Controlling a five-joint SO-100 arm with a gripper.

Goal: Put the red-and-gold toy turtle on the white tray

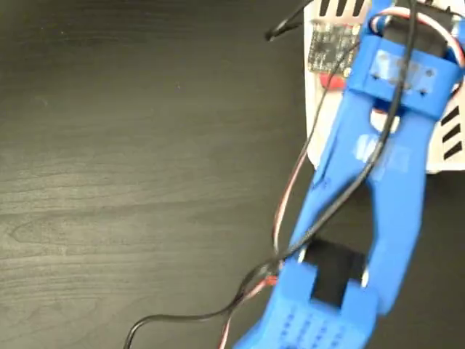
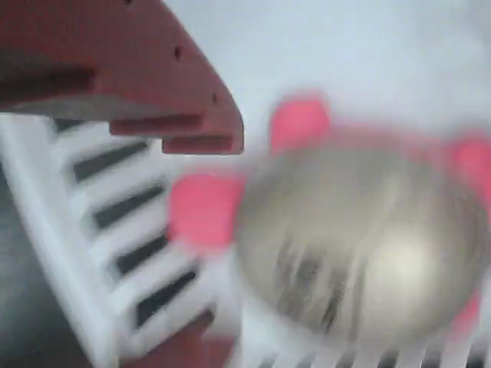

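Note:
In the wrist view the red-and-gold toy turtle [image 2: 360,238] fills the right half, blurred, its gold shell up and coral-red head [image 2: 203,211] pointing left. It lies on the white tray [image 2: 345,46], just inside the striped rim [image 2: 130,207]. My gripper [image 2: 215,238] is open: one red finger [image 2: 153,84] is at the upper left, and the tip of the other [image 2: 184,353] shows at the bottom edge. The turtle sits just past the fingertips. In the fixed view the blue arm [image 1: 392,182] reaches over the tray [image 1: 316,138] at the top right and hides the gripper and turtle.
The tray lies on a dark wood-grain table [image 1: 131,160], which stretches across the left of the fixed view. Black and red cables [image 1: 290,218] hang along the arm's left side and trail to the front edge.

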